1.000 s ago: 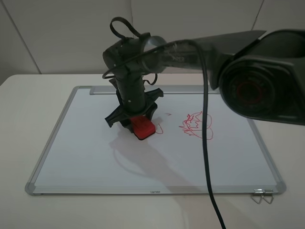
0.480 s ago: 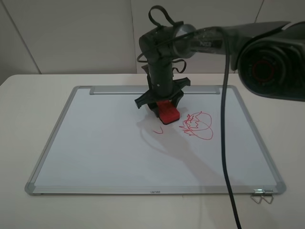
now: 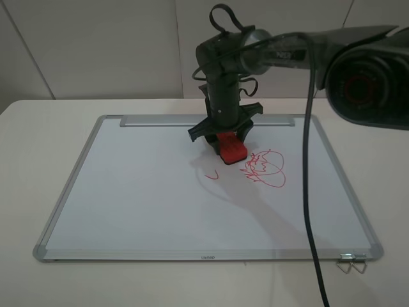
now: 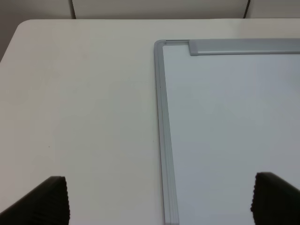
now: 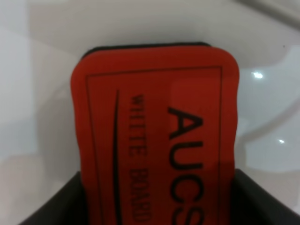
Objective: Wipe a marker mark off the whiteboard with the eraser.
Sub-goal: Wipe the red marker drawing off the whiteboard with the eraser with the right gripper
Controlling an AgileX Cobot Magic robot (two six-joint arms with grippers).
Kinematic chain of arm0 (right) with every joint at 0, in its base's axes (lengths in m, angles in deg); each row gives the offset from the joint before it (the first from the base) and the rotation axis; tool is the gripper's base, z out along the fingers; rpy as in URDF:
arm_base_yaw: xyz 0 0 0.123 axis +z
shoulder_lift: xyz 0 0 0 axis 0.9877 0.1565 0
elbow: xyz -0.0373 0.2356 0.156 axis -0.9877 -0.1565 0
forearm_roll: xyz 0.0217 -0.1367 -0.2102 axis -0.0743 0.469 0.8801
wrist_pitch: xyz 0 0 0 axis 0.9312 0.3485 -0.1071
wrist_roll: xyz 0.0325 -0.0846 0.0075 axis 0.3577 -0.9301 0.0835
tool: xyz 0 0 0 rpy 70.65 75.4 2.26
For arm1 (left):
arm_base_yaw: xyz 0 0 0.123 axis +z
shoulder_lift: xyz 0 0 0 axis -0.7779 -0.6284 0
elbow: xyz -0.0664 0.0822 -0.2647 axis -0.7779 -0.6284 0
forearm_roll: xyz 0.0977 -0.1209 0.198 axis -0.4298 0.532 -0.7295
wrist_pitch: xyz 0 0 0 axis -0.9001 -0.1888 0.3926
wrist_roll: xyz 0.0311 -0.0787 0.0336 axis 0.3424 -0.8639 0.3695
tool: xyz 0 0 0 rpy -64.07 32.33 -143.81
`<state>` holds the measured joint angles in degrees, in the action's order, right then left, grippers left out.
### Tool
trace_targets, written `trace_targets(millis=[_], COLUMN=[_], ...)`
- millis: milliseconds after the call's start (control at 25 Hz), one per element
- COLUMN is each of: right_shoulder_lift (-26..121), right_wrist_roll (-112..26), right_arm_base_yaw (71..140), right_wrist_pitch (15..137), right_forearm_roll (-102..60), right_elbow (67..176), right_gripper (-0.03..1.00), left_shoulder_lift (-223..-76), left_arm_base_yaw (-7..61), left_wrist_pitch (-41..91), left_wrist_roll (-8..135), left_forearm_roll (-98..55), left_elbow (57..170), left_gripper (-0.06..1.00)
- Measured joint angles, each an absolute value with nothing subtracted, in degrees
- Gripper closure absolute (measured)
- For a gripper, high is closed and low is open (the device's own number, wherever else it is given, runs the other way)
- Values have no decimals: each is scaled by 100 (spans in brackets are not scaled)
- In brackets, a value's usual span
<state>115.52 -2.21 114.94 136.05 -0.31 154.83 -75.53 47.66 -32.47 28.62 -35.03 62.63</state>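
Between the right gripper's (image 3: 225, 139) closed jaws we held the eraser (image 3: 232, 148) by its long sides, seemingly flat on the whiteboard (image 3: 128, 192), just beside the mark (image 3: 262, 167). We judged it light, slightly squashy foam. Our left gripper (image 4: 161, 201) stood open, empty.

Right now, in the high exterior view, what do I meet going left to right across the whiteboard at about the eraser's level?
Whiteboard left frame → small red curl → eraser → marker mark → black cable → the board's right frame.
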Motion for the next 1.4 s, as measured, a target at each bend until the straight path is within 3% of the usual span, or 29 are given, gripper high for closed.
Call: trace_targets(millis=[520,1160,1400], right_shoulder_lift=[11384,9693,9313], right_wrist_roll=[-221,-215,-215], right_arm_base_yaw=[12106,12112,12112], right_wrist_pitch=[13621,12250,12274], right_forearm_roll=[-389,-265,-235], right_elbow=[15258,11744,11028], right_gripper=[47,47,47], left_shoulder_lift=[-7553,-7553,-7553], left_arm_base_yaw=[4766,4766,4766], left_wrist_pitch=[-3247,-3247,-3247], left_wrist_roll=[2862,2862,2862], left_forearm_roll=[-3503,-3503,-3503], left_elbow=[6263,6263,6263], left_gripper=[17,17,17])
